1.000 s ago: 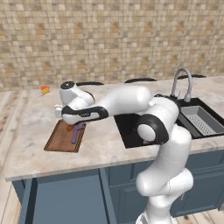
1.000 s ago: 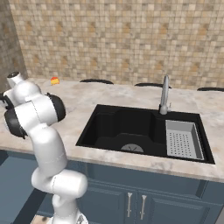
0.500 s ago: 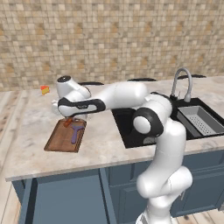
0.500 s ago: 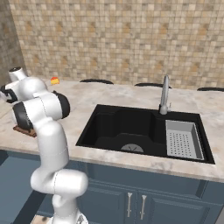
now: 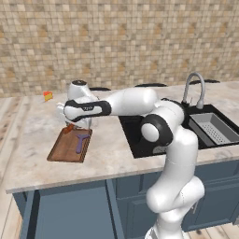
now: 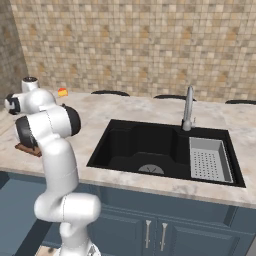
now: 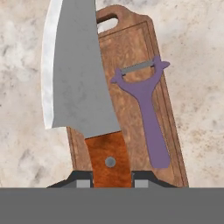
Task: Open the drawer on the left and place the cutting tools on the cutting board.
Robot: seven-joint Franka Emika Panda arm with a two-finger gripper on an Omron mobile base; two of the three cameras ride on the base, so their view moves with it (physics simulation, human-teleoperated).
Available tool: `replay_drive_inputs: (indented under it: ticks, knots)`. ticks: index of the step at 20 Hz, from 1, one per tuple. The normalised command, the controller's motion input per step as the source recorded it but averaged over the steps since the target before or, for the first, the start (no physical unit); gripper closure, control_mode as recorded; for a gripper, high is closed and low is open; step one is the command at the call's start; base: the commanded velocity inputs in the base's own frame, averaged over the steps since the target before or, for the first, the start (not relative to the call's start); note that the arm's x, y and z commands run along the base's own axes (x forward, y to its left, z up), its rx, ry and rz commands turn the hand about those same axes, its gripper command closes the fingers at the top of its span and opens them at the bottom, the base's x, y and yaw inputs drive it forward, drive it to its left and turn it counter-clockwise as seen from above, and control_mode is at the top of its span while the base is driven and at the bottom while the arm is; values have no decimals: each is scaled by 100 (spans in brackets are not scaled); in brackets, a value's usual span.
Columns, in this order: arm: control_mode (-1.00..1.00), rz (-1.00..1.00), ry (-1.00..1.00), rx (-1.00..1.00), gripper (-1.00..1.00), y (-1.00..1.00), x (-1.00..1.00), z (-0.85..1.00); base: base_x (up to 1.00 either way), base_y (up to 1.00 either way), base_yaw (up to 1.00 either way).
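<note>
The dark-brown cutting board (image 5: 63, 149) lies on the counter at the left, its handle loop (image 7: 109, 19) far from my hand. A purple vegetable peeler (image 7: 144, 113) lies flat on the board's right half (image 5: 81, 142). My gripper (image 7: 110, 180) is shut on the red-brown handle (image 7: 108, 159) of the knife, just above the board's far end (image 5: 73, 125). The wide silver blade (image 7: 72, 70) points along the board and overhangs its left rim. The drawer stands open below the counter edge.
A small orange-yellow wedge (image 5: 47, 96) sits on the counter behind the board, by the wall. The black sink (image 5: 154, 135) with a grey strainer basket (image 5: 214, 130) and a faucet (image 5: 195, 88) lies to the right. A corner of the board (image 6: 27, 149) peeks past the arm.
The hand has picked up the knife and holds it just above the far end of the board. The purple tool has not moved.
</note>
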Motion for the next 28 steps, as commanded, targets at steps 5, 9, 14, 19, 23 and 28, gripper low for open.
replay_drive_inputs:
  ticks: [5,9,14,19,23,28]
  knots:
    - [-100,2,0,0,100,0,0,-14,0,0,0]
    - [-100,2,0,-3,100,8,0,-12,0,0,0]
    - [-100,1,0,-2,100,13,0,-10,0,0,0]
    - [-100,0,0,-1,100,25,9,-4,0,0,0]
    - [-100,0,0,-1,100,21,8,-14,0,0,0]
    - [-100,1,0,-2,100,11,4,-26,0,0,0]
